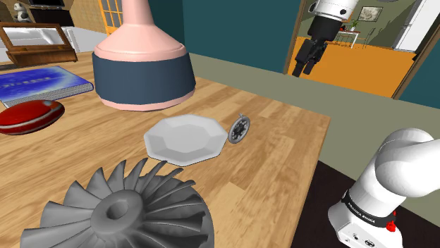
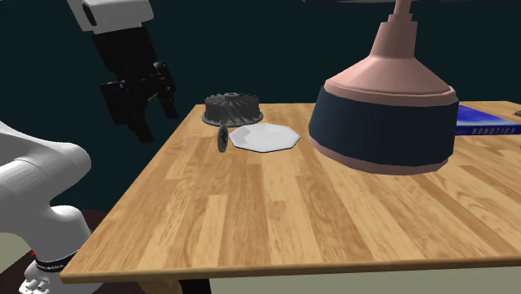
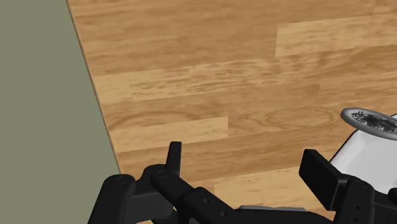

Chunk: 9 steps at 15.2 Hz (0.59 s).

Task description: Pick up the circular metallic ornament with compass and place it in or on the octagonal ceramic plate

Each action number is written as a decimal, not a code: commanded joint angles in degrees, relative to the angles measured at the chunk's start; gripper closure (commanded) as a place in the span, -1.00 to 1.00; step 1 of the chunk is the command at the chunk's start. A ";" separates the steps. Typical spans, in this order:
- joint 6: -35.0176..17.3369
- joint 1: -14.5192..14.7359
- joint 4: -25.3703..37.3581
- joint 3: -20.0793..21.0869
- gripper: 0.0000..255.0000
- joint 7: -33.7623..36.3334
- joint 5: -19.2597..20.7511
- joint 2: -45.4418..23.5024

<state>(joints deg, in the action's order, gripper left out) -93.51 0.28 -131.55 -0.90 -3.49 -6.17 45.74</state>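
While the wooden table (image 1: 282, 165) (image 2: 250, 217) (image 3: 222, 76) is taking up most of the shoulder view, a big bell-shaped piece (image 1: 144, 70) (image 2: 384, 117), pink above and below a navy band, is standing at the upper middle of that frame and at the right of the second exterior view. The white arm (image 1: 402, 169) (image 2: 33, 184) is rising from the shoulder view's lower right. A grey fan wheel (image 1: 120, 211) (image 2: 232, 108) with curved blades is sitting at the lower left of the shoulder frame, and a blue book (image 1: 42, 83) (image 2: 484, 121) is lying at the left edge with a red glossy object (image 1: 28, 115) just below it. The white octagonal plate (image 1: 185, 139) (image 2: 264, 138) (image 3: 362, 149) is lying flat in the middle of the shoulder frame, between the bell-shaped piece and the fan wheel. The black gripper (image 1: 304, 67) (image 2: 154, 117) (image 3: 245, 162) is hanging high at the upper right of the shoulder frame and the upper left of the second exterior view, well apart from the plate; its fingers are standing wide apart and are gripping nothing, with bare wood showing between them in the wrist view. The round grey ornament (image 1: 239, 129) (image 2: 222, 140) (image 3: 372, 122) is standing on its edge on the table, just beside the plate's rim on the shoulder view's right; whether it is touching the rim I cannot tell.
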 commanded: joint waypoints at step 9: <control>-1.66 2.55 2.85 11.10 -1.00 11.83 -4.70 -5.15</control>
<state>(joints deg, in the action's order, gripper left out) -94.70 2.54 -129.39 8.69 6.66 -10.28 41.80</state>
